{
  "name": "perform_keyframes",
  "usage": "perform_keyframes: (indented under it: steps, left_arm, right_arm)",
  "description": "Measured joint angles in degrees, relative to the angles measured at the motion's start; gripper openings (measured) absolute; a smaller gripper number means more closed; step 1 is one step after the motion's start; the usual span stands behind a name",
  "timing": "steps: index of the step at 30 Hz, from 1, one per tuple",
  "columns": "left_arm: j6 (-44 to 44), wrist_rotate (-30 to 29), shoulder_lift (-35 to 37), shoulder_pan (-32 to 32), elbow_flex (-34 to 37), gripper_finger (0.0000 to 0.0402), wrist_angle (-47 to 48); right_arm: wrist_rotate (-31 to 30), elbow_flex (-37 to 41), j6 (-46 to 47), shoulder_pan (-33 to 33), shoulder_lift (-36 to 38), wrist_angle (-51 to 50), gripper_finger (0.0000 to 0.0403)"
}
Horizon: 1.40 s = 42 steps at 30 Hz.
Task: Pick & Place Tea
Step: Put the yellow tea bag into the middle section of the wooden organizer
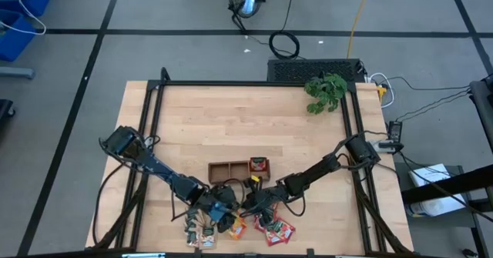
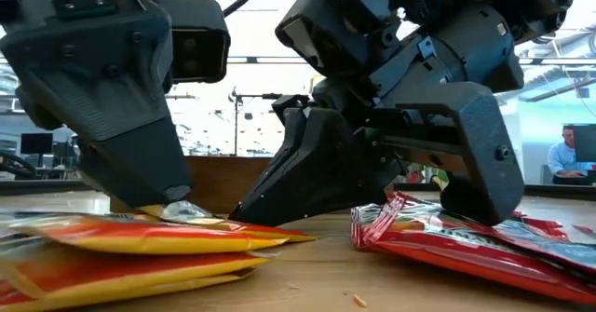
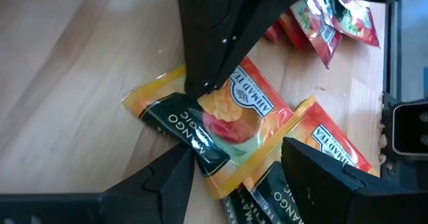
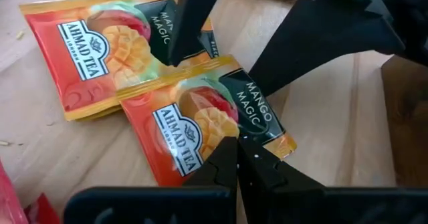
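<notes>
Both grippers had met over the heap of tea sachets (image 1: 235, 227) at the near edge of the wooden table (image 1: 231, 127), just in front of the long brown tray (image 1: 231, 170). The left gripper (image 3: 234, 167) stood with its jaws spread wide, 1 finger on either side of an orange mango sachet (image 3: 227, 117) that lay flat on the wood, overlapping a second orange sachet (image 3: 328, 140); whether the fingers touched it could not be told. The right gripper (image 4: 239, 158) had its 2 fingers pressed together, their joined tip resting at the edge of the same orange sachet and holding nothing. Red sachets (image 2: 466, 233) lay just beside, under the right arm. 1 red sachet (image 1: 259, 164) already sat in the tray's right compartment. A leafy plant (image 1: 326, 92) stood at the table's far right corner
</notes>
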<state>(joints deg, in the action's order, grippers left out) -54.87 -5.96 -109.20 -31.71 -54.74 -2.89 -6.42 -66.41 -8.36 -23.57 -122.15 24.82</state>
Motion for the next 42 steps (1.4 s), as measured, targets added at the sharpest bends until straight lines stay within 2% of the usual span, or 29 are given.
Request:
perform_keyframes:
  steps: [5,8,10,15,17,23,27,30,33,39,42]
  left_arm:
    - [1.60,-0.09,0.21,0.24,0.08,0.0227,-0.55]
    - [2.23,-0.58,0.21,0.24,0.11,0.0208,-0.27]
    - [2.68,-1.50,0.18,0.24,0.13,0.0176,-0.21]
    - [5.84,-3.09,0.14,0.24,0.20,0.0048,-0.05]
    - [7.09,-3.04,0.14,0.31,0.20,0.0014,-0.12]
    - [10.63,-2.64,2.09,0.23,0.33,0.0006,1.01]
    - [13.40,-3.63,5.06,-0.37,-0.44,0.0005,4.23]
    - [15.37,-5.24,6.23,-1.11,-2.75,0.0004,9.73]
    - [18.89,-6.23,6.19,-1.94,-6.54,0.0003,15.73]
    - [22.90,-11.83,6.19,-3.21,-14.47,0.0003,27.02]
    - [25.85,-13.17,6.23,-3.72,-17.82,0.0003,29.94]
  right_arm:
    - [0.04,0.00,0.05,0.00,0.00,0.02,0.0000]
    - [0.07,0.00,0.08,0.00,0.00,0.02,0.0000]
    - [0.09,0.00,0.09,-0.01,0.00,0.04,0.0000]
    - [0.13,0.00,0.11,-0.13,0.00,0.08,0.0000]
    - [0.22,0.00,0.11,-0.15,0.00,0.08,0.0000]
    - [-0.10,-0.02,-1.76,-0.63,0.24,0.28,0.0000]
    - [-4.32,-0.02,-3.58,-2.31,2.50,-0.56,0.0004]
    - [-9.27,0.02,-4.66,-3.94,5.52,-2.33,0.0026]
    - [-11.77,0.01,-3.43,-4.98,9.24,-3.09,0.0068]
    - [-9.00,-0.02,2.55,-5.01,15.96,-6.98,0.0169]
    - [-7.84,-0.04,4.03,-4.37,18.10,-10.65,0.0202]
